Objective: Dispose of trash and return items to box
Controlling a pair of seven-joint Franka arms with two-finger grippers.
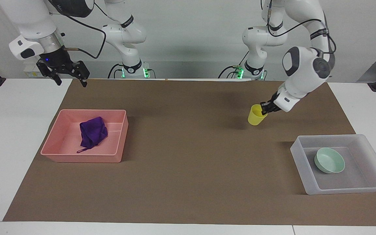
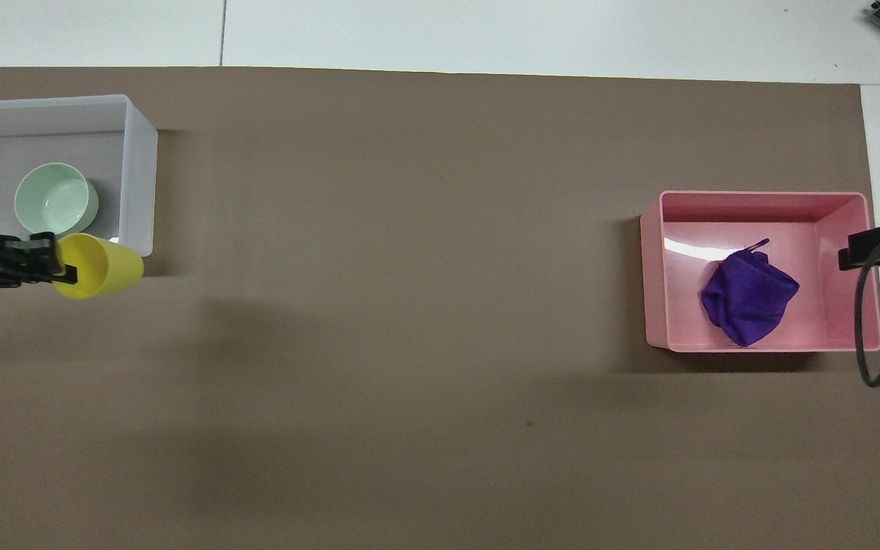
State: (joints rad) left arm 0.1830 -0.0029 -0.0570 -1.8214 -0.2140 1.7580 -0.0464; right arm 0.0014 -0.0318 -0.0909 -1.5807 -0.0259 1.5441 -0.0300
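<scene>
Yellow cup (image 1: 256, 115): pinched at the rim by the left gripper (image 1: 265, 108), one finger inside the wall and one outside; carried tilted, clear of the mat (image 1: 181, 156), over the stretch between the robots and the box. A rim pinch is judged to suit a thin, open cup.
Box (image 1: 299, 150): set at the left arm's end of the table, translucent, low-walled; judged to be the cup's destination.
Bowl (image 1: 329, 160): already laid in the box, standing upright, so room beside it is left for the cup.
Cloth (image 1: 92, 132): crumpled in the pink tray (image 1: 53, 143) at the right arm's end, its cord trailing; the trash step is judged done.
Right gripper (image 1: 66, 74): held open and empty, raised over the mat's corner beside the tray; this arm waits.
Remaining: the cup is to be brought over the box, lowered and released.
</scene>
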